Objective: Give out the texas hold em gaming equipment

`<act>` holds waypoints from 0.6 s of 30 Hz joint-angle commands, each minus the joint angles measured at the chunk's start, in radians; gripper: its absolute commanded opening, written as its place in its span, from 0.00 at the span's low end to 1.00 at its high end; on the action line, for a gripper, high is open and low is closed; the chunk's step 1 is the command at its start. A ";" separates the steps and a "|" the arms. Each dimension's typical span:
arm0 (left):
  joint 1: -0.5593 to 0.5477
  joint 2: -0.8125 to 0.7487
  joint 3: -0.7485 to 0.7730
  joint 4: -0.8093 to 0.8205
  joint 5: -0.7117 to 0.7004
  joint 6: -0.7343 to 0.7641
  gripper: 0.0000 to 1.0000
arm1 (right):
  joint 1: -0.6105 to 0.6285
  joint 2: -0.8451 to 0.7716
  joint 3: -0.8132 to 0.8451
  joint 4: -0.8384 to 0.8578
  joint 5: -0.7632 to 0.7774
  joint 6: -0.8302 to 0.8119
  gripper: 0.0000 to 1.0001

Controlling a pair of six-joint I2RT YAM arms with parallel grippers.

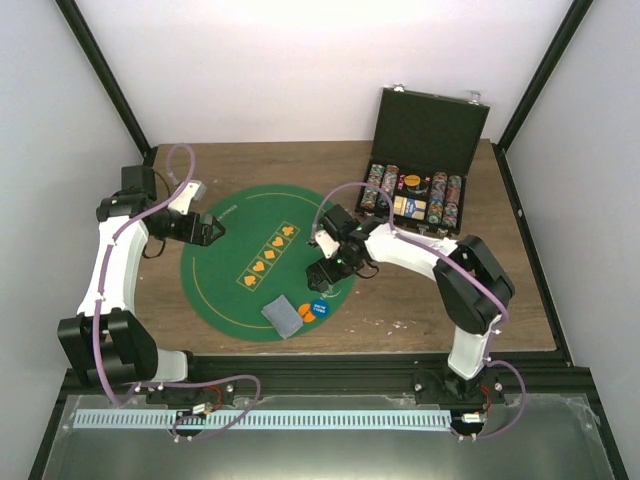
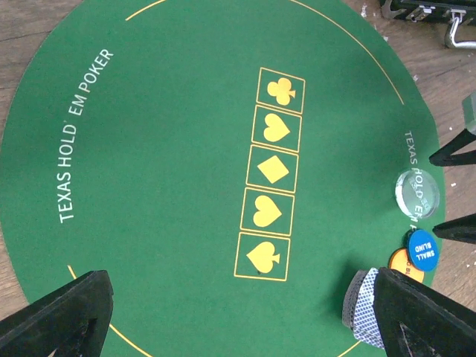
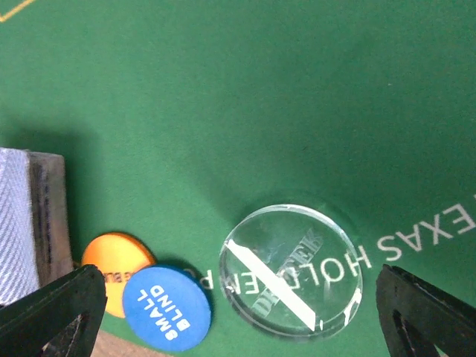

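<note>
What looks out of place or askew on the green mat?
The blue disc lies partly on top of the orange disc, at the edge of the mat, instead of flat beside it. Nothing else stands out.

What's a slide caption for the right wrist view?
Right gripper open above a clear dealer button, beside the blue small-blind disc and orange disc on the green mat.

1. Grey-blue-backed cards (image 1: pixel 283 317) lay stacked face down at the near edge of the green mat (image 1: pixel 230 260).
2. A blue disc (image 3: pixel 167 314) marked "SMALL BLIND" lay flat beside them, overlapping an orange disc (image 3: pixel 111 264).
3. A clear round dealer button (image 3: pixel 290 269) lay flat nearby.
4. Striped chips (image 1: pixel 410 195) stood in rows in the open case (image 1: pixel 432 120).
</note>
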 commanded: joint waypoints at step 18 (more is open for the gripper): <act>-0.005 -0.005 -0.013 -0.013 -0.006 0.017 0.97 | 0.079 0.120 0.068 -0.098 0.226 0.051 0.86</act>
